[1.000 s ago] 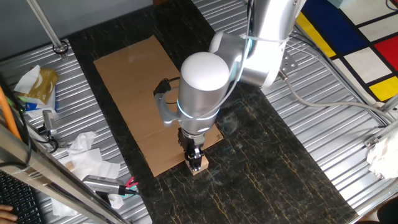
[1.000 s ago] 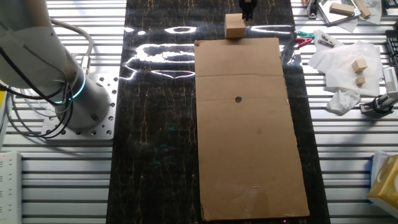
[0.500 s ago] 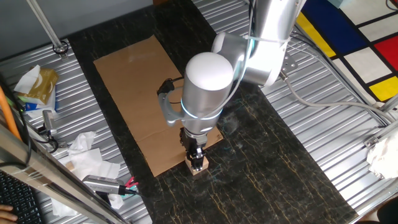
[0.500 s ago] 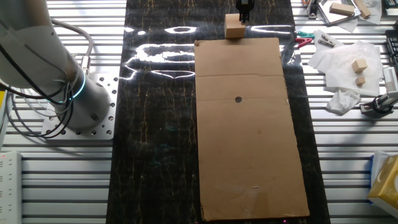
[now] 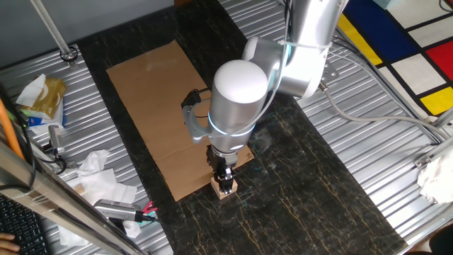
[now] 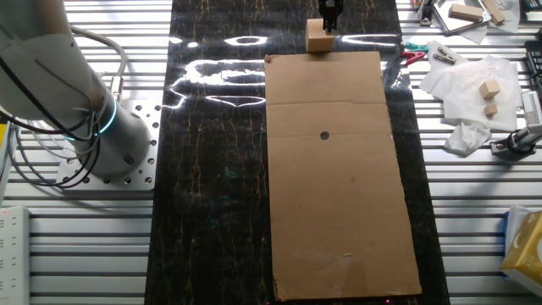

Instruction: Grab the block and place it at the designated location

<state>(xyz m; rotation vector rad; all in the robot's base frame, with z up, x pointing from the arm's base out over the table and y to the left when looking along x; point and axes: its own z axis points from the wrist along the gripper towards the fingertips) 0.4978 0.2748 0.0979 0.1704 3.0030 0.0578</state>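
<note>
Your claw point(image 5: 226, 180) sits down on the block point(image 5: 222, 190), grip state unreadable. Block's a cube, no long axis, square to the cardboard point(image 6: 339, 169) edge, on the desk point(image 6: 212, 169).

- I count one block point(image 6: 318, 36) on the table point(image 6: 212, 169), just off the short edge of the cardboard.
- I count one cardboard sheet point(image 6: 339, 195), lying flat.
- I count one black dot point(image 6: 325, 135) marked on that sheet.
- I count one arm point(image 5: 237, 99) carrying one hand point(image 5: 226, 178).
- I count two small wooden pieces point(image 6: 489, 97) on white paper point(image 6: 466, 89) at the table's side, seen in the other fixed view.
- I count two longer wooden pieces point(image 6: 464, 12) near the top edge there.
- Crumpled white paper appears in several pieces; I cannot give an exact count.
</note>
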